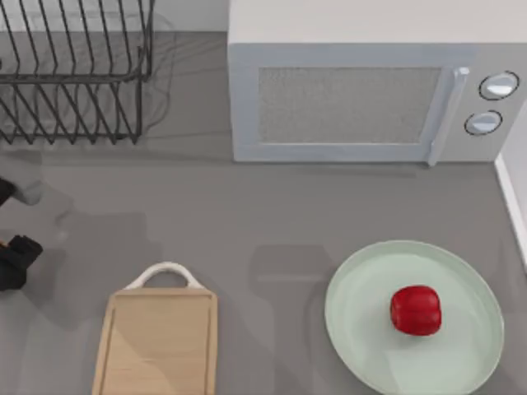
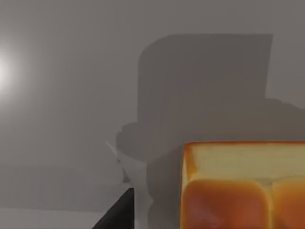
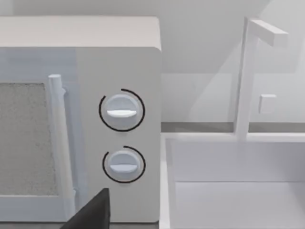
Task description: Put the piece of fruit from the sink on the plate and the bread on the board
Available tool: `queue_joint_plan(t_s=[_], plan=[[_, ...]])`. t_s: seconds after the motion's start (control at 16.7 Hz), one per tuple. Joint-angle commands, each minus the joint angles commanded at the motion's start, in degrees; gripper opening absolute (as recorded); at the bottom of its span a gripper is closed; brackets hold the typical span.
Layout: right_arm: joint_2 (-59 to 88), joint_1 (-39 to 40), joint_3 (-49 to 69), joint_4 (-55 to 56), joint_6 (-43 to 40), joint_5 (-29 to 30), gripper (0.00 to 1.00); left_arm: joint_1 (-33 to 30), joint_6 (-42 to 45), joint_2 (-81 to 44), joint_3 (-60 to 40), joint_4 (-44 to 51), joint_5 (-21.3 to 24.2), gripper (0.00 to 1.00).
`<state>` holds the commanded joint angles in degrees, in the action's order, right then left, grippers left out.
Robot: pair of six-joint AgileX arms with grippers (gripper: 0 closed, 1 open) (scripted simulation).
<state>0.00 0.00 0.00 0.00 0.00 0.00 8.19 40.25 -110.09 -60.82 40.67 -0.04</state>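
The red piece of fruit (image 1: 416,310) lies on the pale green plate (image 1: 370,271) at the front right of the counter. The wooden board (image 1: 156,346) with its white loop handle lies bare at the front left. The bread (image 2: 243,186), golden-brown rolls with paler sides, sits very close to the left wrist camera, beside a dark part of my left gripper (image 2: 116,214); it is held in that gripper. My left arm (image 1: 16,259) is at the counter's far left edge. A dark part of my right gripper (image 3: 93,212) faces the microwave and the white sink (image 3: 228,191).
A white microwave (image 1: 362,90) stands at the back centre and right. A black wire dish rack (image 1: 74,74) is at the back left. The sink's rim (image 1: 512,197) runs along the right edge, with a white faucet (image 3: 245,81) behind the basin.
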Motion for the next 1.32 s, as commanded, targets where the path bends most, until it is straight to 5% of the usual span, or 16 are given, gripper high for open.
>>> queue_joint_plan(t_s=[0.3, 0.9, 1.32], plan=[[0.0, 0.0, 0.0, 0.0, 0.0, 0.0, 1.0, 0.0, 0.0, 0.0, 0.0, 0.0, 0.0, 0.0], [0.0, 0.0, 0.0, 0.0, 0.0, 0.0, 1.0, -0.1, -0.6, 2.2, -1.3, 2.4, 0.9, 0.0], [0.0, 0.0, 0.0, 0.0, 0.0, 0.0, 1.0, -0.3, -0.6, 7.2, -10.5, 17.2, 0.9, 0.0]])
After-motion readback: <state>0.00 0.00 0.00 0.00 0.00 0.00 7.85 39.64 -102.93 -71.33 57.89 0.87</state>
